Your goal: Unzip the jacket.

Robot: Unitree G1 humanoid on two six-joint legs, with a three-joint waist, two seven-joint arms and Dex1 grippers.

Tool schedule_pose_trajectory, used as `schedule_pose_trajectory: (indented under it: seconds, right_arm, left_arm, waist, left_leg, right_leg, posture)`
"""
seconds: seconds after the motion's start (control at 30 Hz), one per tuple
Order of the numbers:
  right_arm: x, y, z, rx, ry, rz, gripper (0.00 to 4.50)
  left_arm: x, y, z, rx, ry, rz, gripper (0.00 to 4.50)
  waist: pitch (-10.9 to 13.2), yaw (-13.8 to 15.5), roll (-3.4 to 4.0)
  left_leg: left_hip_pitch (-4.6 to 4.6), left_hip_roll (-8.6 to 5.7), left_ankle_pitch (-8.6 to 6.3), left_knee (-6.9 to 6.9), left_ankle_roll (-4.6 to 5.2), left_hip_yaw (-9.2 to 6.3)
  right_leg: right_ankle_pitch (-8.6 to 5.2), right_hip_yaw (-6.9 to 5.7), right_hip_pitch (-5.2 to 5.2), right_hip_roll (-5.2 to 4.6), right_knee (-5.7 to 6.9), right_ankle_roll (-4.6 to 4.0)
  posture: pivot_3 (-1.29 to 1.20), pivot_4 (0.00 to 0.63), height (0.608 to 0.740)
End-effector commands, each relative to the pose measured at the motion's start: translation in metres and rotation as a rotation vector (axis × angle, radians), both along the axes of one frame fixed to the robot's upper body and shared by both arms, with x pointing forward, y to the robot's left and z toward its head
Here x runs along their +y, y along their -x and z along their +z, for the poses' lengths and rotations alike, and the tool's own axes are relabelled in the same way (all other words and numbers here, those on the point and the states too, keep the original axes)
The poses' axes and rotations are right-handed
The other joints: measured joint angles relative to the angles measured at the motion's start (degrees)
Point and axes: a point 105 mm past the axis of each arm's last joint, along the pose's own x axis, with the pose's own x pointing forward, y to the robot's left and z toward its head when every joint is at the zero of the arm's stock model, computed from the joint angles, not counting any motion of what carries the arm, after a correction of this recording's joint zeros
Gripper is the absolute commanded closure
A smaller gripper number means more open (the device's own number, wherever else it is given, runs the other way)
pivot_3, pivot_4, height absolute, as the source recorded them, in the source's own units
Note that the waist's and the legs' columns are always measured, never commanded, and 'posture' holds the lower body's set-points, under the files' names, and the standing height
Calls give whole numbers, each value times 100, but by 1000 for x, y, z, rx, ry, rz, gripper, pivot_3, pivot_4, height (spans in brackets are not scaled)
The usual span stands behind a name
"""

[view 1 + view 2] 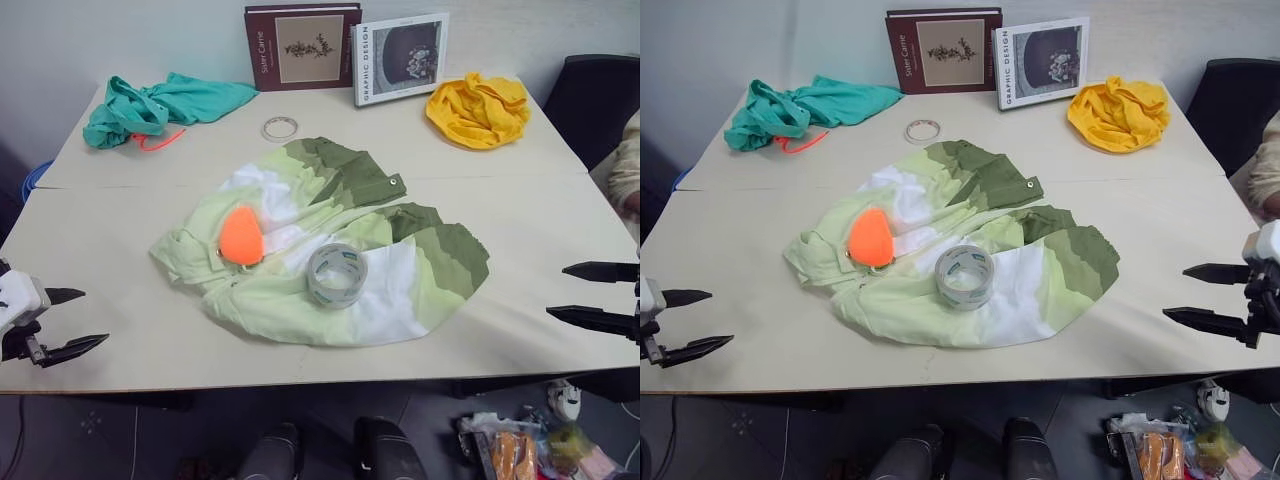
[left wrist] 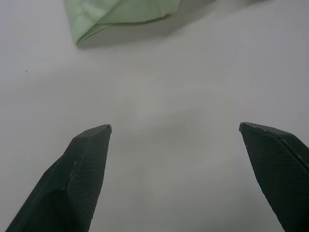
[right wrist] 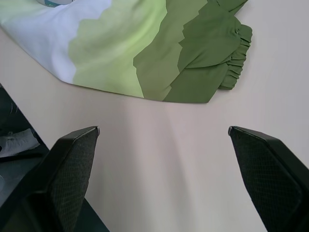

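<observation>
My left gripper (image 1: pixel 72 322) and right gripper (image 1: pixel 1192 293) hover over the bench's (image 1: pixel 120 350) near corners, jaws wide and empty, angled inward. My right wrist view catches the jacket's (image 1: pixel 330 250) gathered olive cuff. The jacket lies crumpled mid-bench under a tape roll (image 1: pixel 337 275) and an orange blob (image 1: pixel 241 236).

Bright, even light; soft shadows

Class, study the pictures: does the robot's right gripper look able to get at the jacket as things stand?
Probably yes. The right gripper is open and hovers over bare table, with nothing between it and the jacket. The tape roll and orange object lie farther in.
</observation>
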Motion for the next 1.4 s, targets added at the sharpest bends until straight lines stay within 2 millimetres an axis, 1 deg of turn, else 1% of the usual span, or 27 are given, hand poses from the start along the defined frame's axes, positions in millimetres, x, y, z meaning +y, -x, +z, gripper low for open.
schedule_pose_trajectory:
  seconds: [0.03, 0.27, 0.47, 0.57, 0.7, 0.77, 0.83, 0.9, 0.97, 1.03, 1.1, 1.17, 1.2, 1.23, 1.27, 1.33, 1.37, 1.4]
  right_arm:
    - [0, 0, 13, -73, 4, 0, 31]
    - [0, -2, 13, -76, 8, 4, 31]
    - [-2, -8, 13, -84, 23, -26, 31]
    - [-3, -7, 13, -69, 20, -29, 31]
    - [3, -8, 25, -75, -37, -8, 31]
    - [11, -14, 35, -115, -44, 7, 31]
    - [33, -17, 47, -141, -46, 95, 31]
    - [55, -15, 53, -150, -38, 192, 31]
    - [89, -14, 58, -168, -24, 344, 31]
    - [123, -14, 57, -175, -5, 501, 31]
    - [150, -17, 53, -223, 28, 626, 31]
    - [187, -25, 45, -233, 13, 755, 31]
    - [204, -30, 36, -228, 36, 809, 202]
    - [215, -32, 30, -224, 58, 844, 390]
    - [222, -34, 23, -230, 96, 880, 594]
    - [229, -38, 11, -239, 167, 941, 1281]
    - [236, -43, 3, -235, 197, 960, 1507]
    - [242, -48, -3, -231, 217, 971, 1507]
  left_arm:
    - [-2, 3, 12, -13, 9, -22, 0]
    - [1, 1, 13, -26, 4, 18, 0]
    - [-3, 1, 11, 8, 26, 31, 0]
    - [-6, 1, 11, 22, 57, 31, 0]
    - [-19, 6, 13, 82, 135, 0, 0]
    - [-34, -1, 25, 45, 189, -37, 0]
    - [-59, -10, 46, -6, 278, -110, 0]
    - [-81, -14, 62, -21, 336, -187, 0]
    - [-108, -15, 72, -7, 373, -308, 0]
    - [-135, -16, 76, 19, 338, -430, 0]
    - [-152, -18, 75, 25, 272, -511, 0]
    - [-169, -19, 75, 29, 235, -587, 0]
    - [-178, -17, 70, 44, 216, -636, 0]
    - [-185, -16, 67, 55, 204, -668, 0]
    - [-189, -14, 63, 68, 191, -696, 0]
    - [-195, -14, 57, 78, 176, -725, 0]
    - [-198, -15, 53, 80, 164, -737, 0]
    - [-200, -16, 51, 81, 157, -748, 0]
  waist:
    - [0, -2, 0]
    - [0, -3, 0]
    - [0, -4, 0]
    - [0, -3, 0]
    - [0, -4, 0]
    - [1, -6, 2]
    - [1, -7, 2]
    - [1, 5, 2]
    - [0, -3, 5]
    - [2, -15, 8]
    - [1, -55, 6]
    - [2, -140, 4]
    - [2, -159, 3]
    - [2, -195, 4]
    - [2, -207, 5]
    - [2, -203, 5]
    - [2, -190, 4]
    - [2, -191, 4]
  left_leg:
    - [0, 0, 0, 0, 0, 0]
    - [0, 0, 0, 1, 0, 0]
    - [0, 0, 0, 1, 0, 0]
    - [0, 0, 0, 1, -1, 0]
    - [0, -1, 0, 2, 0, 0]
    - [0, 0, 0, 2, 0, 0]
    - [0, 1, 1, 7, -2, 0]
    - [-1, 2, 3, 12, -5, -2]
    - [0, 2, 2, 11, -6, -3]
    - [-1, -1, 1, 13, -6, -2]
    - [-1, 2, 0, 14, -10, -2]
    - [-1, 1, 0, 14, -11, -2]
    - [-4, 0, 1, 13, -11, -1]
    - [-4, 1, 1, 13, -12, 1]
    - [-4, 1, 2, 14, -13, 1]
    - [-16, 0, 3, 10, -14, -1]
    - [-19, 0, 2, 10, -12, -1]
    - [-23, -3, 0, 13, -10, -3]
  right_leg:
    - [0, 0, 0, 0, 0, 0]
    - [0, 0, 0, 0, 2, 0]
    - [0, 0, 0, 0, 2, 0]
    - [0, 0, -1, 0, 3, 0]
    - [0, 1, 0, 0, 3, 0]
    - [0, 1, 0, 0, 4, 0]
    - [0, 1, 0, 0, 6, 0]
    - [0, -1, 0, 0, 12, 0]
    - [0, -2, -1, 0, 15, 0]
    - [0, -1, -6, 0, 23, 0]
    - [0, -2, -7, 4, 22, 0]
    - [0, -2, -8, 6, 24, 0]
    - [0, 0, -12, 6, 25, 0]
    - [0, 1, -15, 7, 35, 0]
    - [0, 1, -16, 8, 41, 0]
    - [0, -1, -31, 7, 51, 0]
    - [-1, -5, -36, 7, 54, -2]
    - [-1, -7, -37, 5, 54, -2]
  posture:
    - [0, 150, 740]
    - [0, 150, 740]
    - [0, 150, 740]
    - [0, 150, 740]
    - [0, 150, 740]
    - [0, 150, 740]
    - [0, 150, 740]
    - [0, 150, 740]
    - [0, 150, 740]
    - [0, 150, 740]
    - [0, 150, 740]
    - [0, 150, 740]
    - [0, 150, 740]
    - [0, 150, 740]
    - [0, 150, 740]
    - [0, 150, 740]
    - [0, 150, 740]
    - [0, 150, 740]
